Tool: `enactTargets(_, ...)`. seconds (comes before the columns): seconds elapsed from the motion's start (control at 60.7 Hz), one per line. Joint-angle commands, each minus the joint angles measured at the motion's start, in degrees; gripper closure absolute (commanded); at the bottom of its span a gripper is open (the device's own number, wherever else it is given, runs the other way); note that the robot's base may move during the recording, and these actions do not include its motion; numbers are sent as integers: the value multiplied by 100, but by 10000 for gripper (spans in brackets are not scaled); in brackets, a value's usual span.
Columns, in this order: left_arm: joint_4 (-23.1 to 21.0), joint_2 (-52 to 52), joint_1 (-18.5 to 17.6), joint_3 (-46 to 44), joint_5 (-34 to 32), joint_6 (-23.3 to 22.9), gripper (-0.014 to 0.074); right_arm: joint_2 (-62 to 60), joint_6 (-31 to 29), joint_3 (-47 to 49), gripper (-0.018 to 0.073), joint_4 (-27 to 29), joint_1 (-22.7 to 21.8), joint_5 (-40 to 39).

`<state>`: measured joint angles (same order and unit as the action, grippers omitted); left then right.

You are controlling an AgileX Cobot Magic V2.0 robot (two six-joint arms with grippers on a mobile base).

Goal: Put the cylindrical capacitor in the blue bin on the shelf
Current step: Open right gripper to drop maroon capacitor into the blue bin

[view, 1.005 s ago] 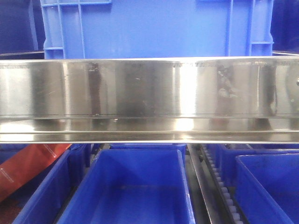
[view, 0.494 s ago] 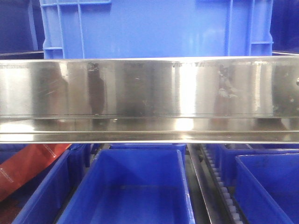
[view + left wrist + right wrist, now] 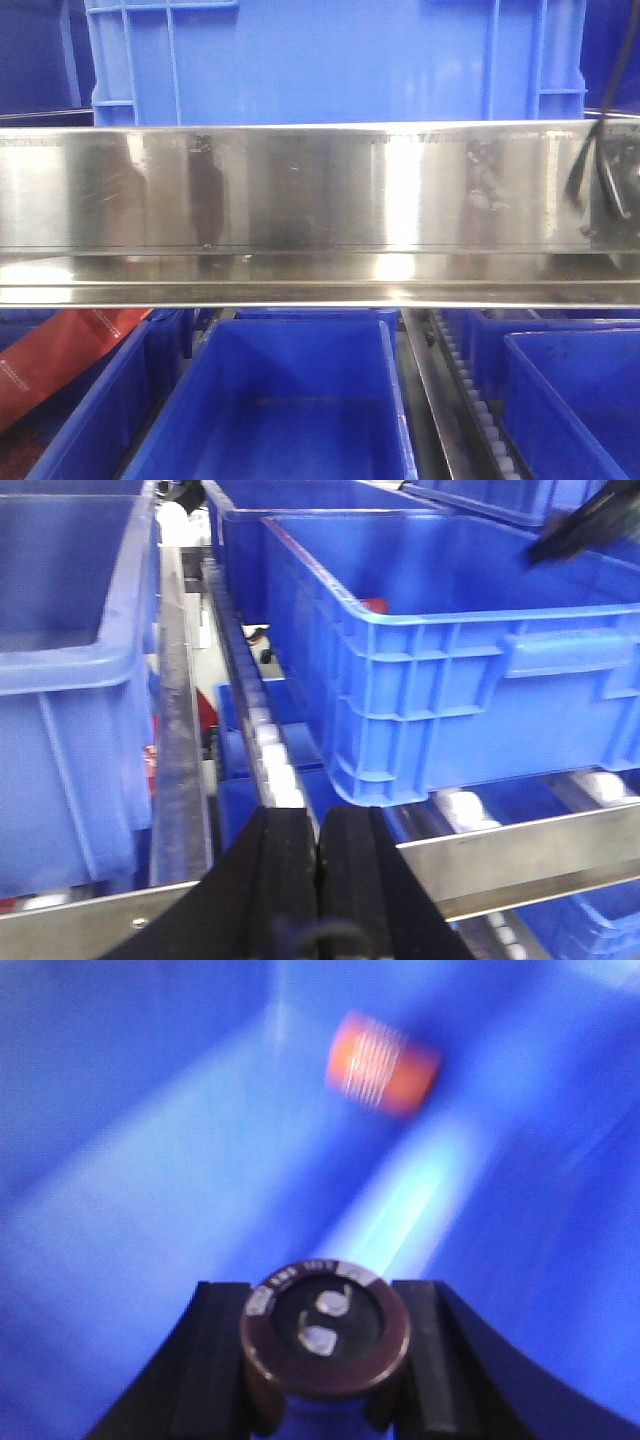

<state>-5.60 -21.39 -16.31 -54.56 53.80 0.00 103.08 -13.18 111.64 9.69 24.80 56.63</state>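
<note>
Two pincers: one per arm, each seen from its own wrist camera.
Left pincer (image 3: 318,880): black fingers pressed together with nothing between them, poised above the shelf's front rail (image 3: 520,865).
Left-wrist surroundings: a large blue crate (image 3: 460,680) sits on white rollers (image 3: 270,770) just behind that rail; another blue crate (image 3: 70,670) stands to its left, a steel divider between them.
Front view, shelf (image 3: 300,190): a broad shiny rail crosses the whole frame, a tall blue crate (image 3: 330,60) on the tier above it.
Front view, lower tier: an open blue bin (image 3: 290,410) sits at centre, more blue bins at either side, and something red (image 3: 60,360) at far left.
Front view, right edge: a dark arm part with a black cable (image 3: 605,165) shows before the rail.
Right pincer (image 3: 325,1360): partly closed, its black fingers clamped on either side of the cylindrical capacitor (image 3: 325,1335).
Capacitor: dark brown body, its end face with two small metal terminals turned toward the camera, held over the blue interior of a bin (image 3: 150,1160).
Right-wrist background: a blurred orange object (image 3: 382,1063) lies against the blue surface beyond.
</note>
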Motion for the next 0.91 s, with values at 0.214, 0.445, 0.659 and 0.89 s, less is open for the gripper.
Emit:
enactTargets(0.214, -180, 25, 16, 7, -84, -55, 689, 144, -40, 94, 634, 6, -9, -141)
enactTargets(0.445, -180, 25, 16, 7, -84, -55, 689, 144, 22, 94, -8, 6, -9, -141)
enactTargets(0.659, -180, 25, 16, 7, -84, -55, 689, -51, 22, 94, 71, 16, -9, -118)
enactTargets(0.89, -180, 25, 16, 7, -84, -55, 689, -779, 22, 94, 399, 16, -70, -76)
